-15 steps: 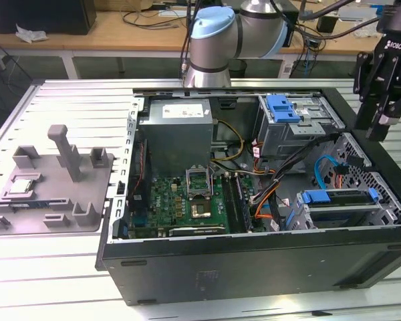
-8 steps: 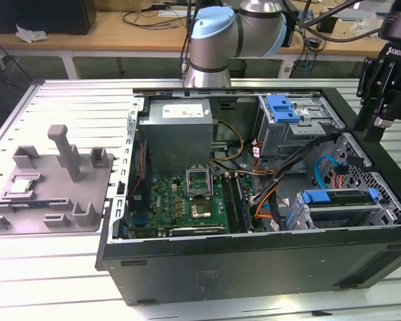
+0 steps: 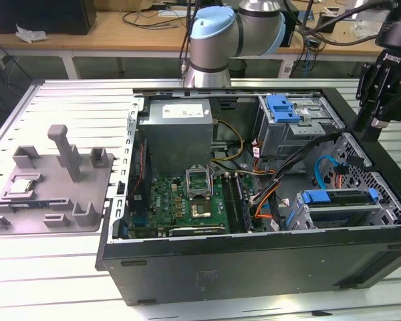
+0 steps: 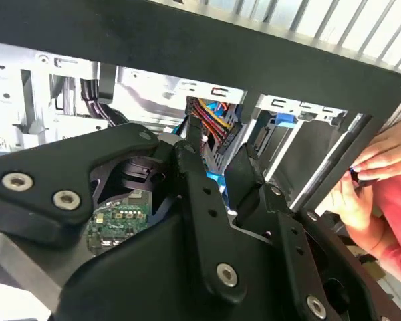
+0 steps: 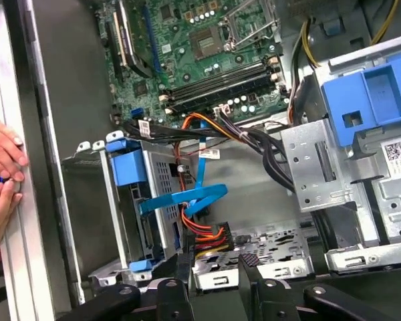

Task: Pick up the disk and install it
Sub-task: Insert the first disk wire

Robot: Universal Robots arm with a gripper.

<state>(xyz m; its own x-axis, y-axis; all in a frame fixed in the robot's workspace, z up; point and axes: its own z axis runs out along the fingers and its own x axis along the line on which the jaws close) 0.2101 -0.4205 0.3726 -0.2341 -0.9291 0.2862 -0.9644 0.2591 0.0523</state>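
Blue-bracketed, the disk (image 3: 341,198) sits edge-up in the drive cage at a front corner of the open computer case (image 3: 254,261), on the exterior view's right. I see my tool (image 3: 373,130) hanging above that end of the case, released and empty. A person's hand (image 5: 3,167) touches the table's edge.

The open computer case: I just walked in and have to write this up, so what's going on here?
A robot arm's gripper hangs open and empty above the open computer case, at the exterior view's right. A disk in a blue bracket appears to sit in the drive cage near it. A person's hands are at the table's edge.
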